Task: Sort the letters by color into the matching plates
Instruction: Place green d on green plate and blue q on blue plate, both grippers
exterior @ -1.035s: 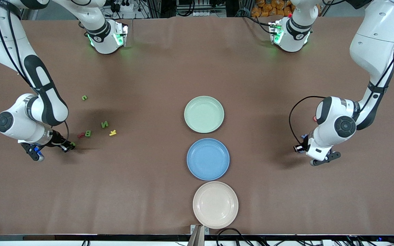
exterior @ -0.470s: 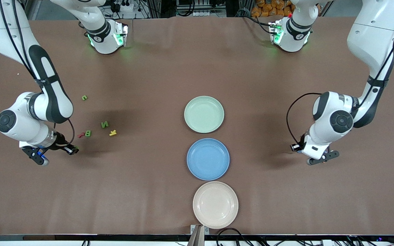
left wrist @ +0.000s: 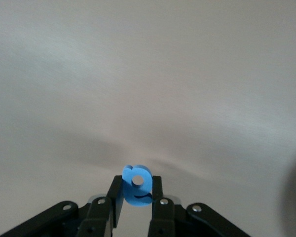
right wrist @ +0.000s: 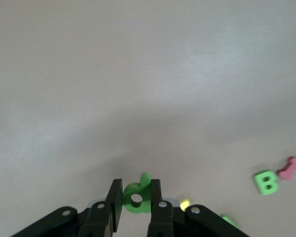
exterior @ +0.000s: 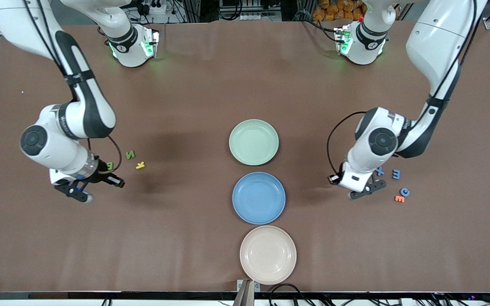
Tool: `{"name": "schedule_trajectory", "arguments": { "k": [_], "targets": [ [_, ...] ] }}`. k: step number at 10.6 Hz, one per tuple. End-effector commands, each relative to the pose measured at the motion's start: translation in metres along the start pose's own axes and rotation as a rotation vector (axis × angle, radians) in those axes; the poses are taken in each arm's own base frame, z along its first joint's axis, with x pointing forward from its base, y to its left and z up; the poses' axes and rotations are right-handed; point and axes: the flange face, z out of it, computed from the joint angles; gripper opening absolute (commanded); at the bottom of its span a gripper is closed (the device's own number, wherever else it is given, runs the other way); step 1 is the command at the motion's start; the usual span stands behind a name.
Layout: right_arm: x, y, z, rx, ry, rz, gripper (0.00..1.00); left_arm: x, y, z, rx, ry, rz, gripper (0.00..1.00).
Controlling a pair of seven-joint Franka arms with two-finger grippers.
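Already each arm carries one letter. The left gripper (left wrist: 137, 207) is clamped on a blue letter (left wrist: 136, 184), a rounded piece with a hole, pinched by its sides so only its top edge stands proud of the fingertips. The right gripper (right wrist: 136, 207) pinches a green letter (right wrist: 136, 195) the same way. Both pieces are off the table; gripped at the edges like this, they should drop cleanly once the jaws part.

Both target plates sit mid-table, empty: the green plate (exterior: 254, 142) farther from the front camera, the blue plate (exterior: 258, 197) nearer, and a beige plate (exterior: 268, 254) nearest of all.

The right gripper (exterior: 74, 192) hangs over bare table toward the right arm's end, next to a green B (exterior: 109, 165), a green N (exterior: 130, 154) and a yellow piece (exterior: 140, 165). The left gripper (exterior: 362, 192) hangs over the table toward the left arm's end, near three loose blue letters (exterior: 396, 174) and an orange one (exterior: 399, 198).

Judgement: transport step, nothing sorted yet. Each arm holds the colour lying at its own end, so both head to the middle; the plates are adjacent, so crowding is the risk.
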Motion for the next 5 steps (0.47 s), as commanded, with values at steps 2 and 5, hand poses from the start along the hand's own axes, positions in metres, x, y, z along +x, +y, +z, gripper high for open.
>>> {"name": "schedule_trajectory", "arguments": {
  "k": [2, 5],
  "targets": [
    [-0.069, -0.095, -0.002, 0.000, -0.001, -0.143, 0.00, -0.028, 0.075, -0.003, -0.063, -0.016, -0.094, 0.00],
    [-0.127, -0.156, 0.008, 0.004, -0.026, -0.261, 0.00, -0.041, 0.123, -0.011, -0.147, -0.043, -0.141, 0.00]
  ]
}}
